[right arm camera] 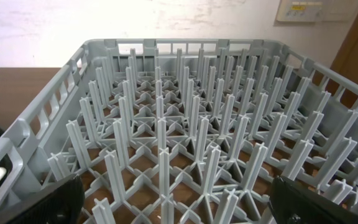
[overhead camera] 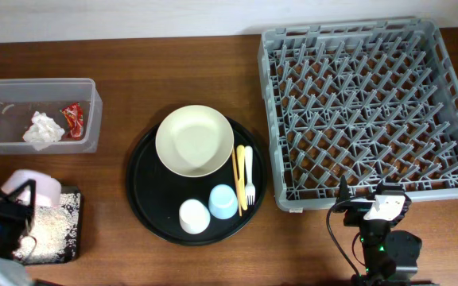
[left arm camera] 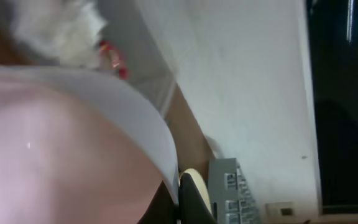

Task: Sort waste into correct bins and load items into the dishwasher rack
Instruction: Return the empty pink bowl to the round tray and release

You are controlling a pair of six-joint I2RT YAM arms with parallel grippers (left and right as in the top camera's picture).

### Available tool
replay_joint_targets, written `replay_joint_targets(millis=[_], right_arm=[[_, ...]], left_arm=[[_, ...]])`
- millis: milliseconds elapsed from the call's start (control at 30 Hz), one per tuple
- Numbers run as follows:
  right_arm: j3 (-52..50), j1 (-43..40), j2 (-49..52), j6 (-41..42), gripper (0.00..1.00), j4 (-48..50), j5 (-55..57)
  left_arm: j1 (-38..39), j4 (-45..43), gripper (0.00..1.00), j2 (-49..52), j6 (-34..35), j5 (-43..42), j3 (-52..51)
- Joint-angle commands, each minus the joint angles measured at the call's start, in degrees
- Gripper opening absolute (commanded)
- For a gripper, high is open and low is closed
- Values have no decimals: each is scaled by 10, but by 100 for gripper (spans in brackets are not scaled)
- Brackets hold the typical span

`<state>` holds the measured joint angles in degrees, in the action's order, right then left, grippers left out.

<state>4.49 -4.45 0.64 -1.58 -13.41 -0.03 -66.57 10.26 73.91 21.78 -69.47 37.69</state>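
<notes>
Left claw (overhead camera: 22, 200): pinched shut on small pink bowl (overhead camera: 43, 184) above black tray (overhead camera: 75, 226) holding rice grains (overhead camera: 50, 230). Right claw (overhead camera: 374, 199): spread wide, empty, facing dishwasher rack (overhead camera: 372, 103).

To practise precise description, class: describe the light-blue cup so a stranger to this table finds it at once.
Left of the big grey rack lies a round black tray. At its near edge, below the cream bowl, two small cups sit side by side. The light-blue cup is the right-hand one; the white cup beside it differs in colour.
</notes>
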Motion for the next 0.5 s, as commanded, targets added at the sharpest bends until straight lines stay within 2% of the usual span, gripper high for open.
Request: replay_joint_targets(millis=[0, 33, 133, 267, 300, 333, 367, 467], right_arm=[[-4, 3, -3, 1, 98, -2, 3], [-4, 3, -3, 1, 98, -2, 3], [-4, 3, -3, 1, 98, -2, 3], [-4, 3, -3, 1, 98, -2, 3], [-4, 3, -3, 1, 98, -2, 3], [-4, 3, -3, 1, 98, -2, 3], [-4, 3, -3, 1, 98, -2, 3], [-4, 3, -3, 1, 98, -2, 3]], left_arm=[[69, 56, 1, -100, 71, 86, 50], [120, 120, 1, -131, 68, 139, 69], [247, 191, 1, -146, 47, 210, 96], [530, 325, 0, -144, -22, 523, 168], [561, 331, 0, -144, -21, 553, 168], [625, 349, 0, -138, -21, 618, 168], [673, 364, 1, -120, -21, 647, 168], [751, 393, 1, -39, -21, 676, 168]])
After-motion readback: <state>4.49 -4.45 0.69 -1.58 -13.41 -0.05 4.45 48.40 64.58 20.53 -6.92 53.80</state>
